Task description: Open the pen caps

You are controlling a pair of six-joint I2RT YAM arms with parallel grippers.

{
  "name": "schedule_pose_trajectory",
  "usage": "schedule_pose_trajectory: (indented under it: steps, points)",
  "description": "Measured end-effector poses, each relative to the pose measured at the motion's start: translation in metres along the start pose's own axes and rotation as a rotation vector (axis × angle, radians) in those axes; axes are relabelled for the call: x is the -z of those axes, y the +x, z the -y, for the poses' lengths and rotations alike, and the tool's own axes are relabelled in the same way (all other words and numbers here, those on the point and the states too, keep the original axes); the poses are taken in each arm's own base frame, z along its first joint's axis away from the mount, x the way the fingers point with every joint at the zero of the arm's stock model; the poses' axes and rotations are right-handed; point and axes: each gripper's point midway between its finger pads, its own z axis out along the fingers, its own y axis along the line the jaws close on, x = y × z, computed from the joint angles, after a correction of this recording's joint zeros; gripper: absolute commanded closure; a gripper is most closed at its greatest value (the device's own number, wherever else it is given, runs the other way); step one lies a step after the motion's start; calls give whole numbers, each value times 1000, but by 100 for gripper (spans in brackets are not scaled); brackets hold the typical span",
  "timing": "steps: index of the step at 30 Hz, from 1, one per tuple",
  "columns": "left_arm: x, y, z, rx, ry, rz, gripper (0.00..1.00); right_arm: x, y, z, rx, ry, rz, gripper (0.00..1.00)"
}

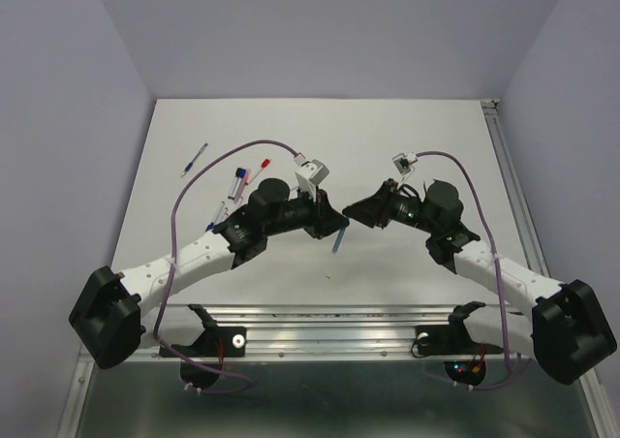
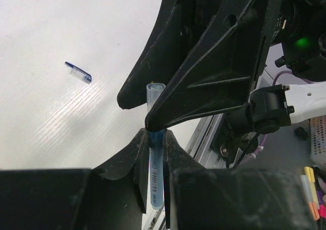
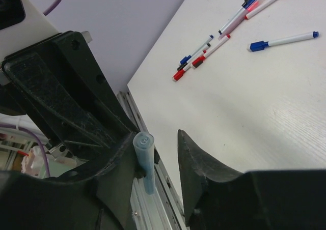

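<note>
The left gripper (image 2: 155, 137) is clamped on a blue plastic pen barrel (image 2: 156, 174). The pen's pale translucent light blue cap (image 3: 143, 151) sits between the parted fingers of the right gripper (image 3: 155, 141), touching one finger and clear of the other. Red- and dark-blue-capped pens (image 3: 204, 54) lie mostly close together on the white table (image 3: 265, 103)

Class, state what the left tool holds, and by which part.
A light blue plastic pen, clamped by its barrel just behind the translucent cap.

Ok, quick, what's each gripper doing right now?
Left gripper: shut on the light blue pen.
Right gripper: open, jaws either side of the pen's cap, one finger not touching it.
</note>
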Motion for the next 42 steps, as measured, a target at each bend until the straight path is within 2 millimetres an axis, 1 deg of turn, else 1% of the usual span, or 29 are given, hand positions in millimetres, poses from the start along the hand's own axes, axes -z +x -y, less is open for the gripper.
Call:
schedule_pose_trajectory:
  steps: [2, 3, 6, 7, 8, 9, 13, 16, 18, 23, 26, 27, 28, 33, 35, 36, 37, 42]
  points:
    - [0, 0, 0, 2, -4, 0, 100, -1, 2, -1, 1, -1, -5, 77]
    - [-1, 2, -1, 5, -6, -4, 100, -2, 2, -3, 5, -5, -7, 85]
    - [-1, 1, -1, 11, -11, -4, 100, -4, 3, -4, 15, -3, -11, 95]
    - [-2, 1, -2, 13, -14, -3, 88, -5, 1, -3, 17, 4, -6, 99]
    - [-2, 1, -3, 16, -19, -5, 79, -5, 0, -2, 19, 14, 0, 99]
    - [-3, 1, -3, 18, -23, -8, 64, -5, -1, 0, 17, 24, 4, 99]
    - [-4, 1, -4, 26, -33, -15, 46, -7, -6, 6, 10, 75, 20, 99]
    - [-4, 2, -3, 30, -30, -20, 46, -8, -11, 13, -5, 126, 36, 99]
    - [-4, 2, -4, 30, -32, -21, 47, -8, -13, 19, -17, 166, 46, 99]
    - [-5, 5, -6, 29, -39, -30, 50, -7, -15, 23, -51, 202, 50, 99]
    - [-8, 8, -10, 28, -51, -41, 53, -7, -12, 25, -89, 213, 41, 99]
    - [-9, 8, -11, 27, -54, -43, 56, -8, -11, 25, -105, 214, 37, 99]
    - [-10, 11, -15, 26, -63, -51, 56, -8, -10, 26, -116, 215, 33, 99]
    - [-16, 21, -22, 31, -83, -89, 56, -11, -6, 18, -172, 181, 9, 99]
    - [-16, 22, -25, 32, -94, -94, 69, -11, -7, 15, -184, 169, 5, 99]
    - [-16, 23, -25, 34, -93, -96, 88, -12, -7, 14, -184, 167, 5, 99]
    - [-17, 22, -24, 32, -89, -94, 100, -12, -7, 14, -188, 167, 5, 99]
    - [-17, 20, -22, 30, -90, -92, 100, -12, -8, 16, -190, 179, 11, 99]
